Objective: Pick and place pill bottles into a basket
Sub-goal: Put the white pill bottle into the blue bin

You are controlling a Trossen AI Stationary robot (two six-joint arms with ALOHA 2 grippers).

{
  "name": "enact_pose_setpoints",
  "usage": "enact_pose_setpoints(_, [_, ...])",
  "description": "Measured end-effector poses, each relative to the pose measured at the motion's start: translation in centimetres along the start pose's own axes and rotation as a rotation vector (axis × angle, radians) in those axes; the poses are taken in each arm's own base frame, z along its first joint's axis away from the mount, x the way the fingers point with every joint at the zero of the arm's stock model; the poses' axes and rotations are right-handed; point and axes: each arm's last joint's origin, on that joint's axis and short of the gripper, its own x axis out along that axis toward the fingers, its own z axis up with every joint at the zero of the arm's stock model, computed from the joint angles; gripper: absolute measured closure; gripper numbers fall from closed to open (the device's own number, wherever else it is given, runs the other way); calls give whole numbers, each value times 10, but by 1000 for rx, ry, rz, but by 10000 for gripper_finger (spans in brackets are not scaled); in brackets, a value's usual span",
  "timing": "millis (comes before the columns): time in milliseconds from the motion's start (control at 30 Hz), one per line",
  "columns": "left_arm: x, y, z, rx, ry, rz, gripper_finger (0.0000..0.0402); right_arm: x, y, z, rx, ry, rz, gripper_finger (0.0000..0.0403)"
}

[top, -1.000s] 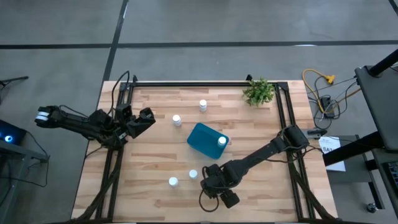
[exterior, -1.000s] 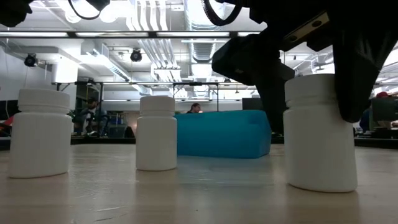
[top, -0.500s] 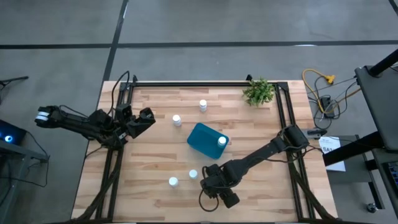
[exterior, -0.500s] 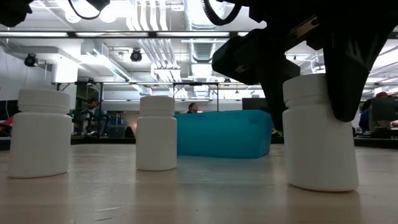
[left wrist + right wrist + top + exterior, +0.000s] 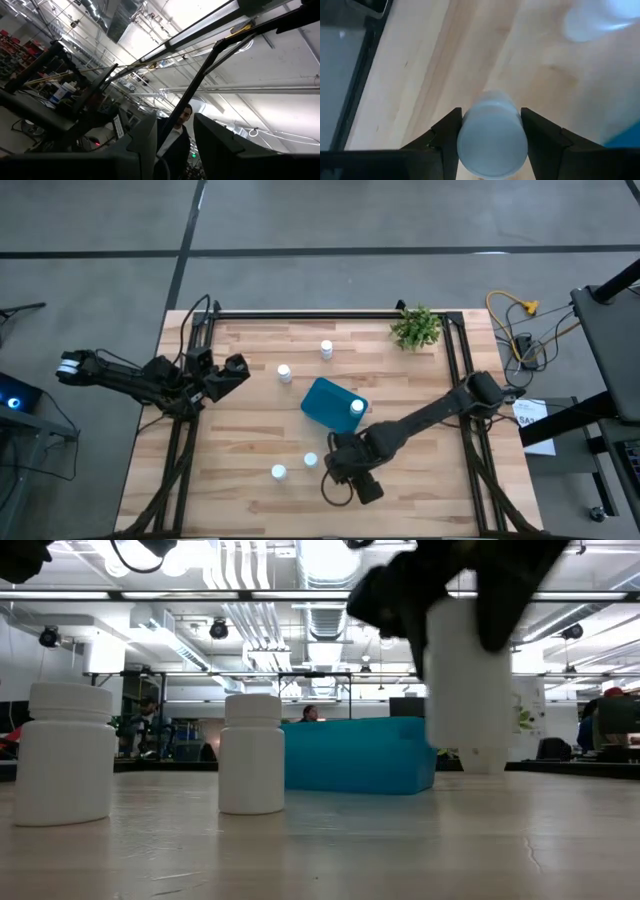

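Gripping one pill bottle between its two dark fingers, the right gripper hangs above the near middle of the wooden table, just near of the basket. In the low view this held bottle is clear of the tabletop, and the jaws are closed partway, one on each side of it. The teal-blue basket sits near the centre of the table, turned at an angle, and one pill bottle shows at its right-hand corner, inside the rim. Two more bottles stand on the near part of the table left of the right gripper: one just beside it and another a little farther left. Two others stand on the far side, one left of the basket and one farther back. A green potted plant sits at the far right corner. The left gripper waits at the left edge of the table, holding nothing; its fingers stand apart with a narrow gap, pointing up towards the ceiling and a person in the room.
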Motion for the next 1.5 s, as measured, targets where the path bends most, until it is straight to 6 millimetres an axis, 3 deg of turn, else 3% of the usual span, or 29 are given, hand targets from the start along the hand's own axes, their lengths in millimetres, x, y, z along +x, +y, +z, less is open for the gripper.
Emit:
enact_pose_setpoints(333, [0,0,0,-18,1,2,289,-63,-30,-5,140,-133,-95,238])
enact_pose_setpoints(667, [0,2,-2,-16,-4,22,289,-96,-68,-20,155,-116,-156,238])
enact_pose_setpoints(900, [0,3,-2,-16,-10,29,289,-102,-88,-27,124,-82,-182,238])
enact_pose_setpoints(1167, [0,3,-1,-17,-11,28,289,-104,-96,-29,26,-66,-217,239])
enact_pose_setpoints(1500, [0,3,-3,-16,-6,32,289,-91,-110,-38,-61,-20,-214,239])
